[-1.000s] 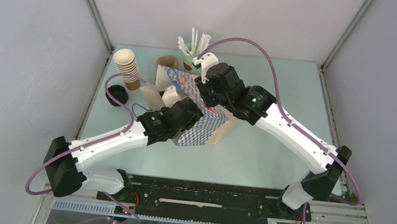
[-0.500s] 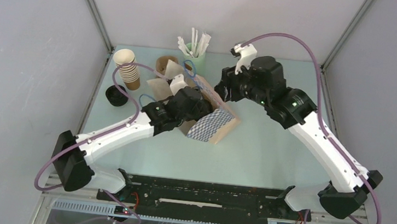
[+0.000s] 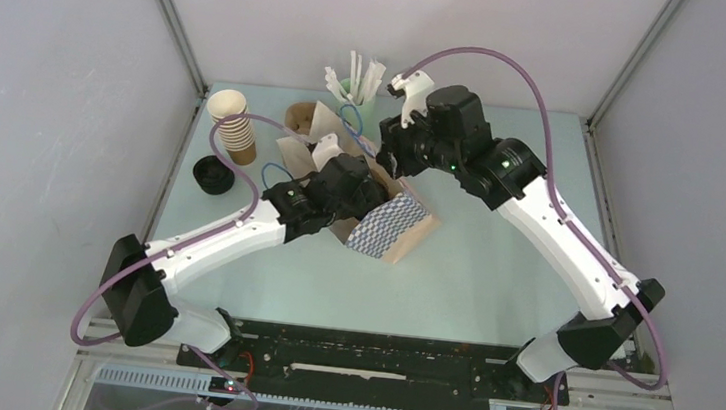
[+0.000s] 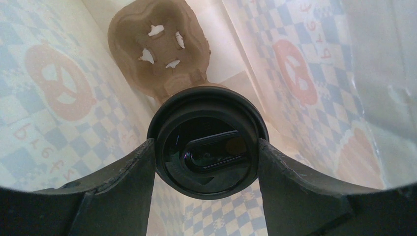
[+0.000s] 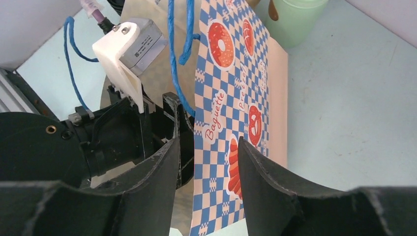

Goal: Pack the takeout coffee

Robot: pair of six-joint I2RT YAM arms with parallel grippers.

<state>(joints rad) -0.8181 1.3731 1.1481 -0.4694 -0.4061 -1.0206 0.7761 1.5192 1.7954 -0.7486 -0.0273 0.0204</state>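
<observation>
One takeout coffee point(image 4: 207, 142) sits dead centre in our left wrist view, deep inside the checked paper bag point(image 4: 59, 88), the left gripper point(image 4: 206, 148) clamped either side of it, while the right gripper point(image 5: 206, 145), lower centre in its own wrist view, hangs half-open over the bag's wall, holding nothing.

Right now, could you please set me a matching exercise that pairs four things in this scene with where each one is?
Things:
1. takeout coffee
2. pulp cup carrier
3. loose black lid
4. green cup

Places:
A. on the table, next to the stack of lidless cups
B. at the table's far edge, holding white sticks
C. inside the paper bag, between the fingers of the left end effector
D. at the bottom of the paper bag, beyond the coffee

Pairs: 1-C; 2-D; 3-A; 4-B
</observation>
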